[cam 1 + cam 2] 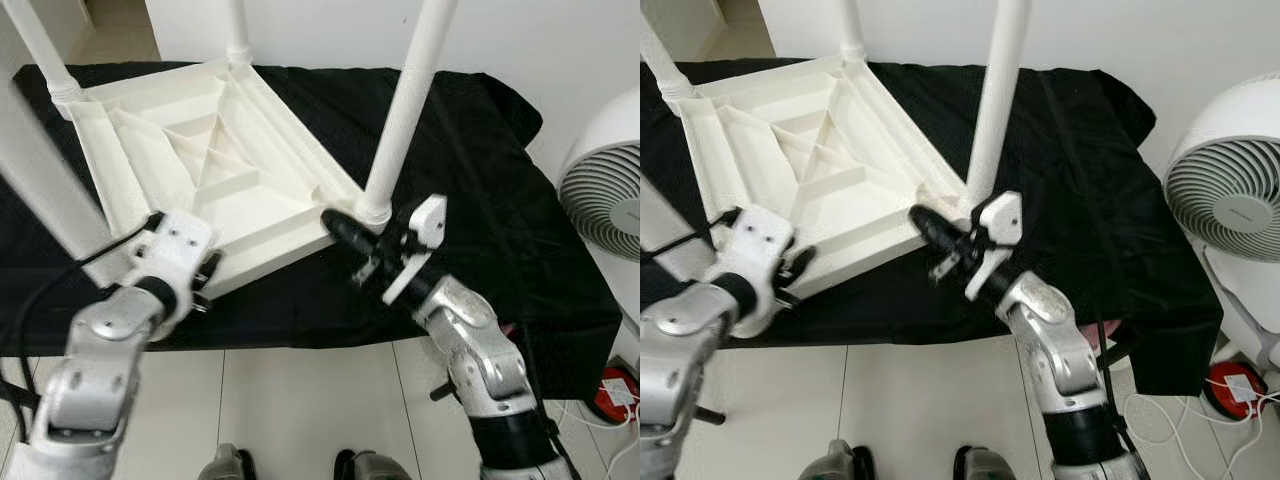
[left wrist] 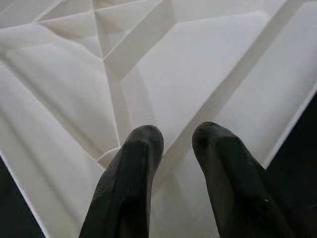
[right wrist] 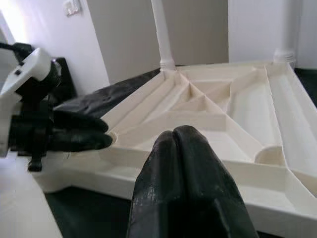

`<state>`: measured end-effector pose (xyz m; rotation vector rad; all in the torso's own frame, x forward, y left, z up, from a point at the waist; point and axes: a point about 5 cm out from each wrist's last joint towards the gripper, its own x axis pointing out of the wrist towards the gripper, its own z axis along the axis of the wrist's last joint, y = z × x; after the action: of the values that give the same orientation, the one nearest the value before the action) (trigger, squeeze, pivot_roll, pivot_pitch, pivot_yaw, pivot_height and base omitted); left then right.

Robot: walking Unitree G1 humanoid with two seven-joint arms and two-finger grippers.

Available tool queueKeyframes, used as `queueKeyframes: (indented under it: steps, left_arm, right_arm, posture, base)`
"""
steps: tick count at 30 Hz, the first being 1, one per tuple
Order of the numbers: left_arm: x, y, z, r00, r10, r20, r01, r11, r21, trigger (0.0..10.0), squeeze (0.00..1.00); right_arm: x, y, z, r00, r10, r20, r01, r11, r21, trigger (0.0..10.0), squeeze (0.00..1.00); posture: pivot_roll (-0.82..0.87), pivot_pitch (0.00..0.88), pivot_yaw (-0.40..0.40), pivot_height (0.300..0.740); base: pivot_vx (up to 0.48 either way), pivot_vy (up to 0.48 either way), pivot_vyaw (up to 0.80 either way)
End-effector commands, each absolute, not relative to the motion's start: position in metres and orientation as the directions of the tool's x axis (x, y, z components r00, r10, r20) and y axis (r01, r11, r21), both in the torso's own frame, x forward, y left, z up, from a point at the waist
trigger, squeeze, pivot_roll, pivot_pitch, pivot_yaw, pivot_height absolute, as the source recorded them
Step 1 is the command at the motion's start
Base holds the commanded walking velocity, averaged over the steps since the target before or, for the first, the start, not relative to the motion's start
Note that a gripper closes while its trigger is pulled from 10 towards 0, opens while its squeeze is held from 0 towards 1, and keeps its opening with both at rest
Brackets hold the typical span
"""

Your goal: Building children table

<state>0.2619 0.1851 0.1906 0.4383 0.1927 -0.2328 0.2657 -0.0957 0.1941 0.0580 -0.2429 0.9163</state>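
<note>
Two grippers work at the near edge of the upside-down white children's table (image 1: pixel 210 165), which lies on a black cloth (image 1: pixel 480 190). Nearest, below that edge, the robot's own feet (image 1: pixel 225 465) stand on pale floor tiles (image 1: pixel 300 400). The left gripper (image 2: pixel 173 144) moves just above the table's ribbed underside at the near left corner, its two black fingers parted with a small gap and nothing between them. The right gripper (image 1: pixel 340 230) sits at the table's near right corner, just beside the base of a screwed-in white leg (image 1: pixel 405 110); in the right wrist view its fingers (image 3: pixel 183 168) are pressed together, apparently on nothing. Farther along the table, more legs stand up at the other corners. Right of the table, a white fan (image 1: pixel 1230 200) stands beside the cloth, with a red object (image 1: pixel 1235 390) and cables on the floor.
</note>
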Motion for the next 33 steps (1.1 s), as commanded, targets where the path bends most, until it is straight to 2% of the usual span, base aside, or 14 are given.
queueKeyframes:
  steps: [1, 7, 14, 24, 33]
  left_arm:
    - [0.266, 0.205, 0.185, 0.973, -0.050, -0.224, 0.145, 0.890, 0.432, 10.0, 0.00]
    - [0.268, 0.216, 0.180, 0.972, -0.003, -0.234, 0.109, 0.890, 0.442, 10.0, 0.00]
    - [0.278, 0.256, 0.171, 0.963, 0.134, -0.235, -0.011, 0.888, 0.460, 10.0, 0.00]
    - [0.287, 0.293, 0.175, 0.954, 0.221, -0.204, -0.097, 0.870, 0.484, 10.0, 0.00]
    - [0.299, 0.307, 0.175, 0.963, 0.197, -0.186, -0.082, 0.867, 0.492, 10.0, 0.00]
  right_arm:
    - [0.259, -0.100, 0.192, 0.572, 0.795, 0.205, -0.803, 0.593, -0.059, 10.0, 0.00]
    - [0.257, -0.107, 0.189, 0.590, 0.787, 0.180, -0.792, 0.608, -0.063, 10.0, 0.00]
    - [0.256, -0.125, 0.181, 0.661, 0.738, 0.137, -0.734, 0.674, -0.086, 10.0, 0.00]
    - [0.248, -0.132, 0.171, 0.670, 0.738, 0.082, -0.731, 0.674, -0.101, 10.0, 0.00]
    - [0.248, -0.140, 0.159, 0.696, 0.717, 0.035, -0.709, 0.695, -0.120, 10.0, 0.00]
  posture:
    - [-0.06, 0.148, 0.010, 0.740]
    - [-0.07, 0.149, 0.010, 0.740]
    - [-0.09, 0.140, 0.021, 0.740]
    - [-0.09, 0.135, 0.025, 0.740]
    - [-0.09, 0.133, 0.015, 0.740]
  base:
    - [0.000, 0.000, 0.00]
    - [0.000, 0.000, 0.00]
    - [0.000, 0.000, 0.00]
    - [0.000, 0.000, 0.00]
    - [0.000, 0.000, 0.00]
